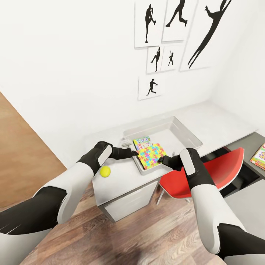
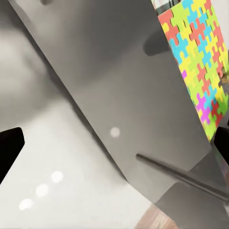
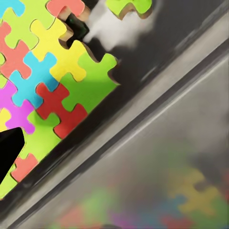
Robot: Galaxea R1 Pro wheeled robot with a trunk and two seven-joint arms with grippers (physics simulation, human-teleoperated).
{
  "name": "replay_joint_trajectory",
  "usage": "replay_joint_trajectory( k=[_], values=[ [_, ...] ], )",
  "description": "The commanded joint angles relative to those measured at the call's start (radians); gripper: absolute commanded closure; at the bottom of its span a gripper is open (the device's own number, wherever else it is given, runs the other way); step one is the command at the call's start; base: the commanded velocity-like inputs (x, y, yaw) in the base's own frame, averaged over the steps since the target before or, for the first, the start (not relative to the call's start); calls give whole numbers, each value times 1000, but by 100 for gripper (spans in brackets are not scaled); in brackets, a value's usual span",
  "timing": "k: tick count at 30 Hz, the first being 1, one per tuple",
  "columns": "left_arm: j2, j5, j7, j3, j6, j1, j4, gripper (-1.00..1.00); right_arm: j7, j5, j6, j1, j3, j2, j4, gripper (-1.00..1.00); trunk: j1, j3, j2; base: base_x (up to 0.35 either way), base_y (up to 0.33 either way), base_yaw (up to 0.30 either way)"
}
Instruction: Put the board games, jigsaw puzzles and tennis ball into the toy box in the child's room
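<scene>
— Looking down from the head camera, what have you got?

— I see the grey toy box (image 1: 184, 130) on the white table (image 1: 121, 180), with a jigsaw puzzle (image 1: 152, 154) tilted against its near corner and a board game (image 1: 141, 142) lying inside just behind it. The tennis ball (image 1: 105, 171) sits on the table, outside the box, beside my left forearm.

— And the grippers?

— My left gripper (image 1: 133, 152) and right gripper (image 1: 161, 160) sit at either side of the puzzle. My left wrist camera shows dark fingertips (image 2: 9, 148) spread wide, nothing between them. On the right I cannot tell whether it is pinching.

— Anything else?

— A red chair (image 1: 221, 171) stands at the table.
</scene>
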Motion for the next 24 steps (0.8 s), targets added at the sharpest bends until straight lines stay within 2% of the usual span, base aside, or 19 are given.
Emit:
replay_joint_trajectory(
  k=[1, 14, 21, 24],
  values=[
    [0, -2, -2, -1, 3, -1, 0, -100, -10, -11, 3, 0, -3, 1, -1, -100, 1, -2, -2, 0, 0, 0],
    [0, 0, -4, 4, 3, -1, -5, -100, -9, -11, 3, 0, -2, 1, -10, -100, 1, -2, -2, 0, 0, 0],
    [0, 0, -72, 8, 11, -1, -11, -100, -9, -13, 3, 1, -1, 1, -75, -100, 1, -2, -2, 0, 0, 0],
    [0, 1, -81, 7, 36, -1, -66, -100, -9, -13, 3, 1, 0, 0, -93, -100, 1, -2, -2, 0, 0, 0]
  ],
)
